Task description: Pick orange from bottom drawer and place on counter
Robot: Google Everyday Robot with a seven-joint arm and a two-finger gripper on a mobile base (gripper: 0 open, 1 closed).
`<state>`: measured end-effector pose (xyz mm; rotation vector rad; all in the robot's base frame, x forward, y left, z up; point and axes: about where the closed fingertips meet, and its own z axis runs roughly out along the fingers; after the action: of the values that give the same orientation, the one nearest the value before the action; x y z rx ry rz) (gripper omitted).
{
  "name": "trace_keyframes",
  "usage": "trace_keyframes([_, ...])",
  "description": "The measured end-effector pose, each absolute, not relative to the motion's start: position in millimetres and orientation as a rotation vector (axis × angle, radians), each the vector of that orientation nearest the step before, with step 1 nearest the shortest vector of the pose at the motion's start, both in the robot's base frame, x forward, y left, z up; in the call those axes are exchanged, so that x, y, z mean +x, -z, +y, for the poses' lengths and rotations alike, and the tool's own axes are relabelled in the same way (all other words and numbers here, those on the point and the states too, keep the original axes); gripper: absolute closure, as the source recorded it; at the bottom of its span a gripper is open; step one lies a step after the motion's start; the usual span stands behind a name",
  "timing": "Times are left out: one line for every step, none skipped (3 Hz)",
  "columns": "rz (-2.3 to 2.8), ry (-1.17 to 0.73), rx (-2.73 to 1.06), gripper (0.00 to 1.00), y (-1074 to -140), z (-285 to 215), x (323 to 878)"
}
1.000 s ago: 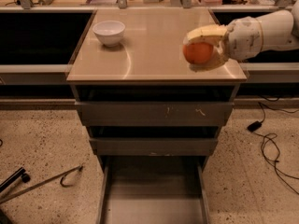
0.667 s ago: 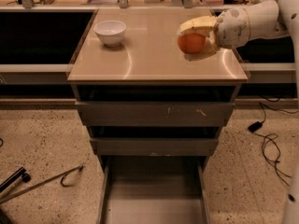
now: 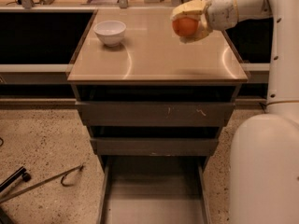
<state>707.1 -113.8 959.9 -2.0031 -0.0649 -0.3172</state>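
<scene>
My gripper (image 3: 188, 23) is shut on the orange (image 3: 185, 26), a small round orange fruit, with pale yellow fingers above and beside it. It holds the orange in the air over the right rear part of the counter (image 3: 154, 55), the glossy tan top of the grey drawer cabinet. The bottom drawer (image 3: 154, 195) is pulled out at the bottom of the view, and its grey floor shows nothing in it.
A white bowl (image 3: 110, 32) stands on the counter's left rear part. Two shut grey drawers (image 3: 154, 113) sit above the open one. Dark shelving flanks the cabinet. My white arm and base (image 3: 266, 162) fill the right side. Dark metal parts (image 3: 42, 181) lie on the speckled floor at left.
My gripper has carried the orange up and back, toward the counter's rear. The arm has moved, so the robot's white body now shows at right.
</scene>
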Motion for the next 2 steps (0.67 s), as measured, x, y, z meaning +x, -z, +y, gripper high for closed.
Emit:
trace_keyframes([-0.046, 0.410, -2.095, 1.00, -965.9, -115.3, 727.6])
trace_keyframes([-0.012, 0.439, -2.208, 1.00, -954.3, -118.0, 740.5])
